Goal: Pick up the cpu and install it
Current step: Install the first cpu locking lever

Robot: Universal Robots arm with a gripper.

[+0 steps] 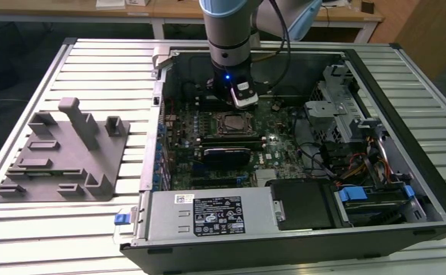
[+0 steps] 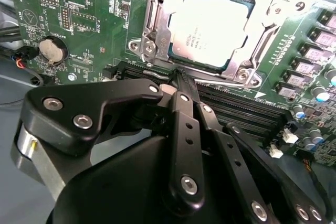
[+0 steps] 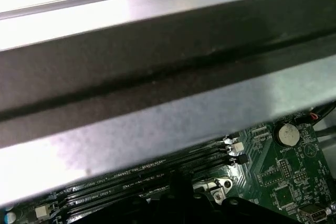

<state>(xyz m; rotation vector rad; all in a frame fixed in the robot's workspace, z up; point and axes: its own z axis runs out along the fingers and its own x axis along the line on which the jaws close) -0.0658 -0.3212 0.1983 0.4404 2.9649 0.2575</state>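
We can read nothing surely: a white sticker [image 1: 184,198] and black label [image 1: 219,216] mark the power supply [image 1: 161,220]; faint print marks the cpu [image 2: 215,27] and board [image 2: 79,35].

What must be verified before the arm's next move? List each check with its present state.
1. The cpu sits inside the socket frame: ok.
2. The cpu lies flat and level in the frame: ok, as far as the second wrist view shows.
3. The gripper holds nothing, its fingers together: ok.
4. The gripper is off the cpu, at the socket's edge by the memory slots: ok.
5. The gripper tip is clear of the board beneath it: cannot tell.
6. The socket's retention lever is latched: cannot tell.
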